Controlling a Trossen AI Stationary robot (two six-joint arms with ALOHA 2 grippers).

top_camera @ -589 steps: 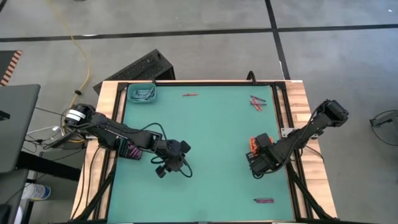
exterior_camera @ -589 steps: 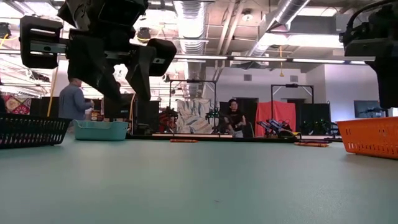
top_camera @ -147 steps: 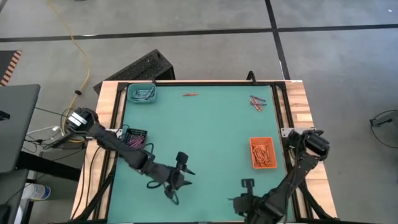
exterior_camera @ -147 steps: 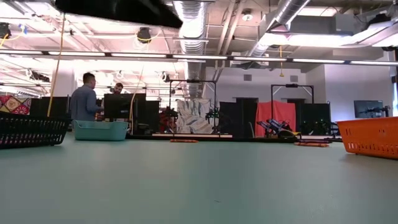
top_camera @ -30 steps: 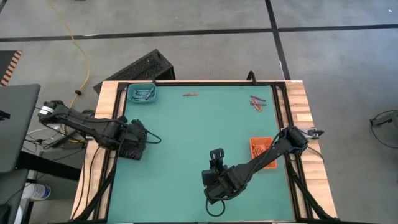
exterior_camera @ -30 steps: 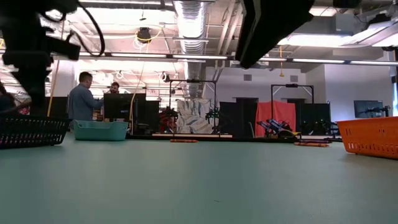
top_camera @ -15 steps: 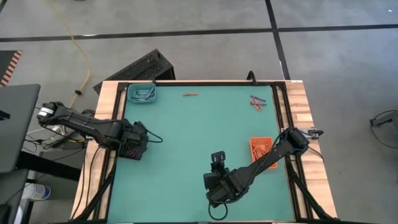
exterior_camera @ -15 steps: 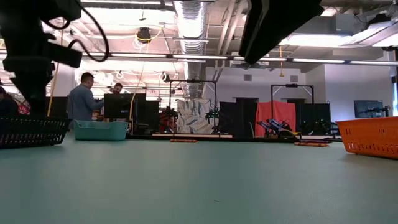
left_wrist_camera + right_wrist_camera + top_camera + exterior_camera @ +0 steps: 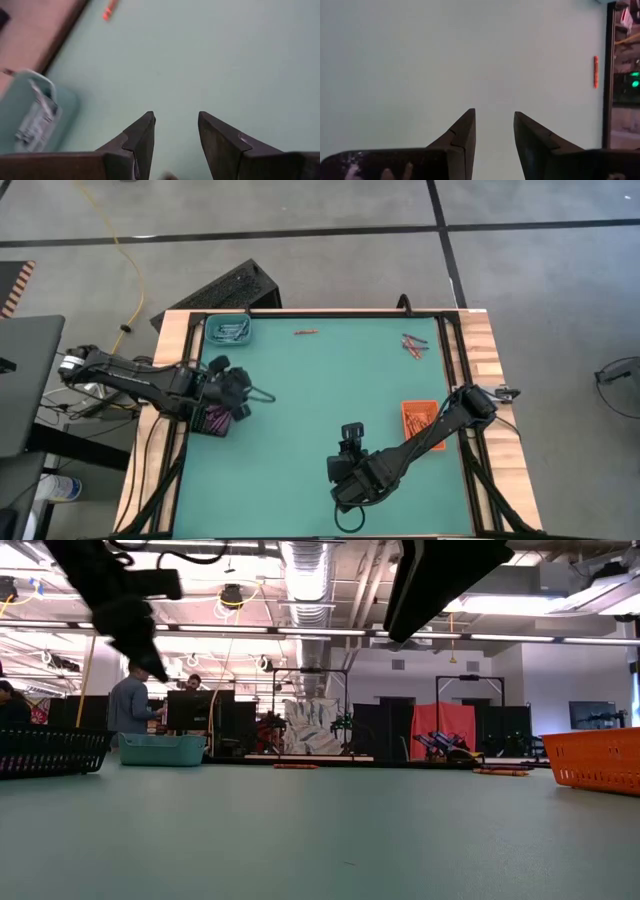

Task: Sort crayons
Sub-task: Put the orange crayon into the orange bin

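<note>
smooth green table | left claw released, empty | right claw released | thin orange crayon

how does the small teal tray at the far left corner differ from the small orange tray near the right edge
The small teal tray sits at the table's far left corner and holds pale blue-grey crayons. The small orange tray sits nearer, by the right edge, holds orange-red crayons, and is partly crossed by the right arm. Both are small rectangular trays.
</note>
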